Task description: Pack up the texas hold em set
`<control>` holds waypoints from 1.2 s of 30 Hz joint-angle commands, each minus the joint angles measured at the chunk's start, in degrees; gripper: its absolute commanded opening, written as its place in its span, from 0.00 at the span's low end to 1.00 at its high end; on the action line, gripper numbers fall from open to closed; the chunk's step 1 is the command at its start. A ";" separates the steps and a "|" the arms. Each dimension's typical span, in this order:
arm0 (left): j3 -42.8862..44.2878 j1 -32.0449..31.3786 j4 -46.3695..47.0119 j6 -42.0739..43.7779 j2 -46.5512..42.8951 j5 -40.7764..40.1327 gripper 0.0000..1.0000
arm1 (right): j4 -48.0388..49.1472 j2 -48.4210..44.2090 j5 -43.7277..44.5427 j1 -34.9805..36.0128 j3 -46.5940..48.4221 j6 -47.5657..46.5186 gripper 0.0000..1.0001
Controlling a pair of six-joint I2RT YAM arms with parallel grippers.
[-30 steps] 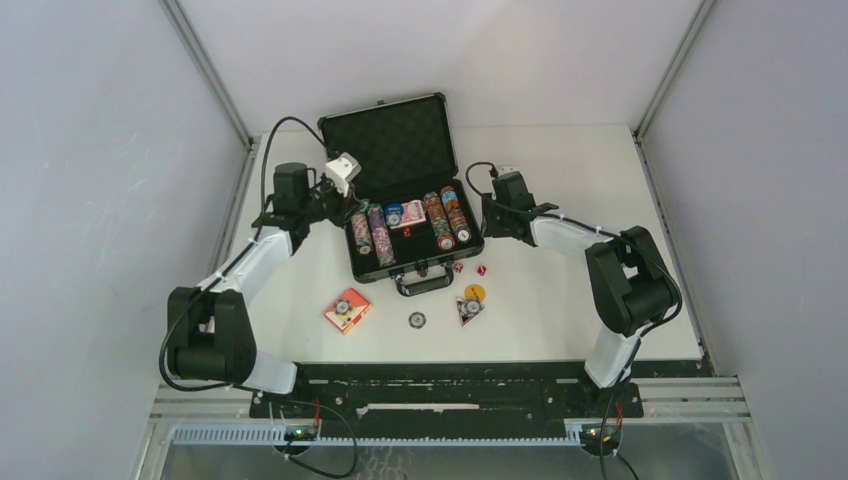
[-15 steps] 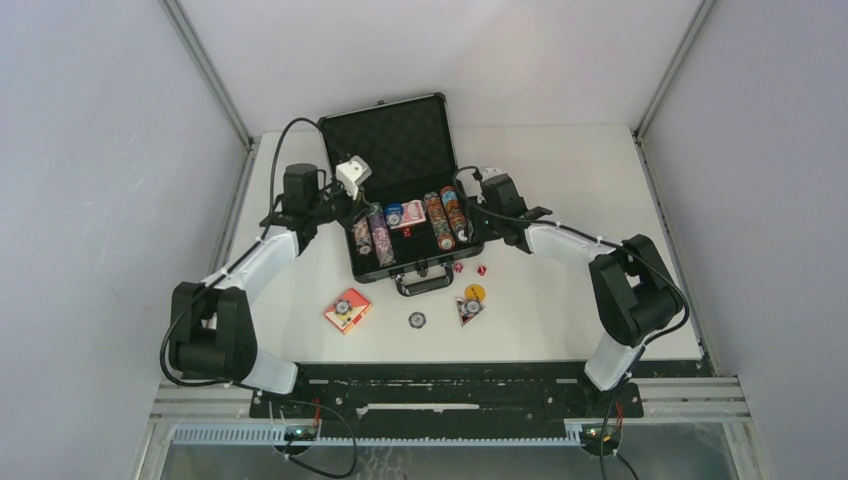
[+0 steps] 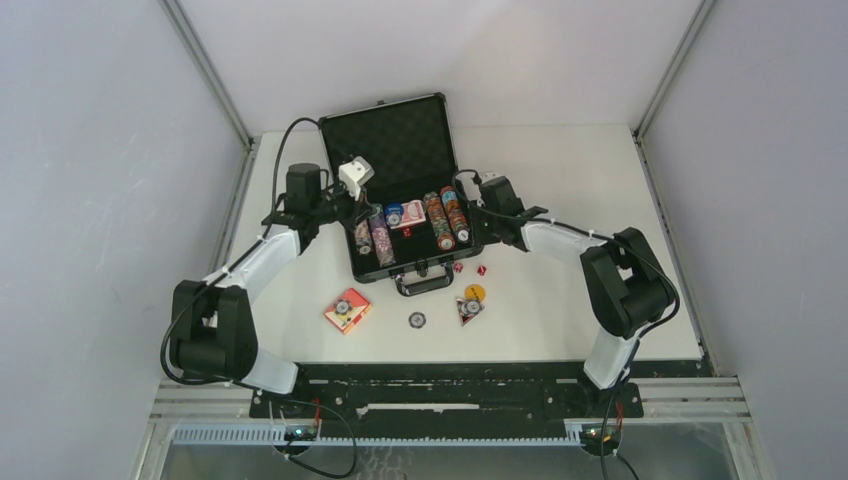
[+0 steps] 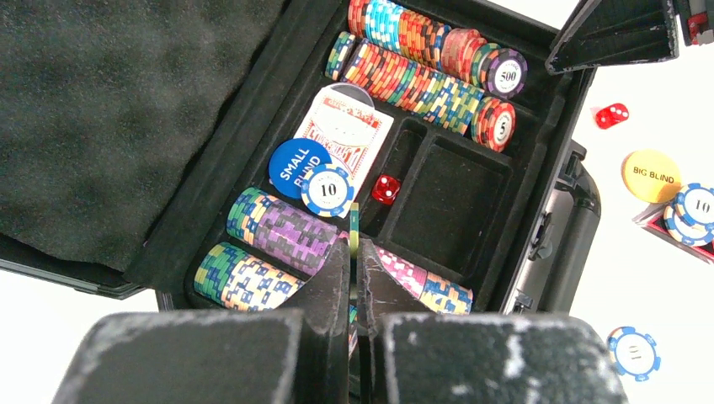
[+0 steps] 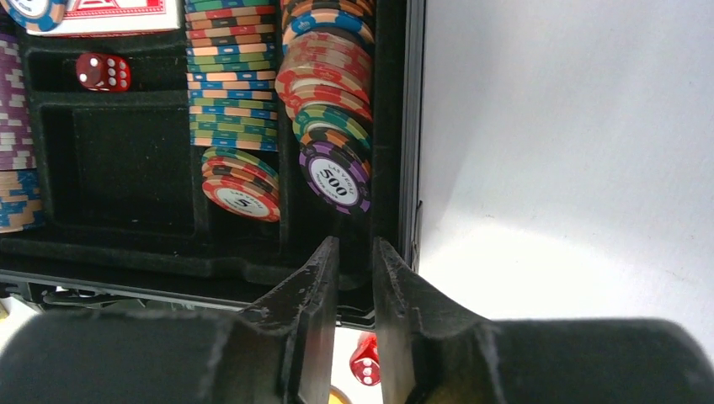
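The left gripper (image 4: 354, 252) is clamped on a single poker chip (image 4: 354, 220) held edge-up, directly above the chip rows (image 4: 282, 244) in the open briefcase (image 4: 546, 168). A red die (image 4: 386, 188) and a card box (image 4: 345, 135) lie just ahead of its tips. The right gripper (image 5: 355, 252) hangs with its fingers a narrow slit apart and nothing between them, over the case's side wall; a purple 500 chip (image 5: 337, 178) lies just ahead of it and a loose die (image 5: 364, 360) sits on the table beneath.
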 commanded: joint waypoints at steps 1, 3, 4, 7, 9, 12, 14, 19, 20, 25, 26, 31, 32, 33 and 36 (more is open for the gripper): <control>4.28 -0.11 1.07 0.31 -0.03 1.03 0.00 | -3.01 1.29 2.40 -1.39 1.87 -0.27 0.26; 4.28 -0.10 1.11 0.34 -0.01 1.02 0.00 | -3.17 1.53 2.53 -1.67 1.92 0.02 0.18; 4.23 -0.10 1.10 0.28 -0.05 1.00 0.00 | -3.23 1.54 2.19 -1.97 1.93 0.14 0.15; 4.24 -0.16 1.09 0.27 0.06 0.82 0.00 | -3.79 1.54 2.60 -3.12 1.93 0.82 0.05; 4.19 -0.14 1.05 0.23 -0.03 0.82 0.00 | -4.79 1.46 4.44 -3.85 2.04 1.13 0.00; 4.28 -0.16 1.11 0.20 -0.06 0.85 0.00 | -8.19 2.32 12.02 -3.43 3.93 -0.57 0.00; 4.37 -0.16 1.11 0.10 -0.02 1.14 0.00 | -11.15 3.38 16.14 -2.54 5.78 -1.04 0.00; 4.21 -0.10 1.11 0.18 -0.35 0.99 0.00 | -13.59 4.26 22.57 -1.53 7.60 -1.90 0.00; 4.21 -0.10 1.11 0.22 -0.48 1.09 0.00 | -14.05 4.41 22.70 -2.09 7.63 -1.48 0.00; 4.06 -0.17 1.13 0.18 -1.01 1.55 0.00 | -15.35 4.00 20.54 -5.74 7.64 0.26 0.00; 4.02 -0.16 1.11 0.22 -1.03 1.61 0.00 | -15.78 4.00 20.99 -6.24 7.59 0.35 0.00; 4.23 -0.84 1.72 -0.29 -0.63 1.84 0.00 | -16.35 3.82 20.34 -8.71 7.64 1.18 0.00; 4.32 -1.19 1.72 -0.34 -0.40 1.88 0.00 | -16.12 3.73 19.89 -8.92 7.64 1.18 0.00; 4.41 -1.63 1.86 -0.46 -0.18 1.80 0.00 | -15.77 3.54 19.49 -8.95 7.64 1.09 0.00; 4.50 -3.15 3.03 -2.27 0.50 1.94 0.00 | -13.12 1.86 16.62 -8.10 7.64 0.44 0.00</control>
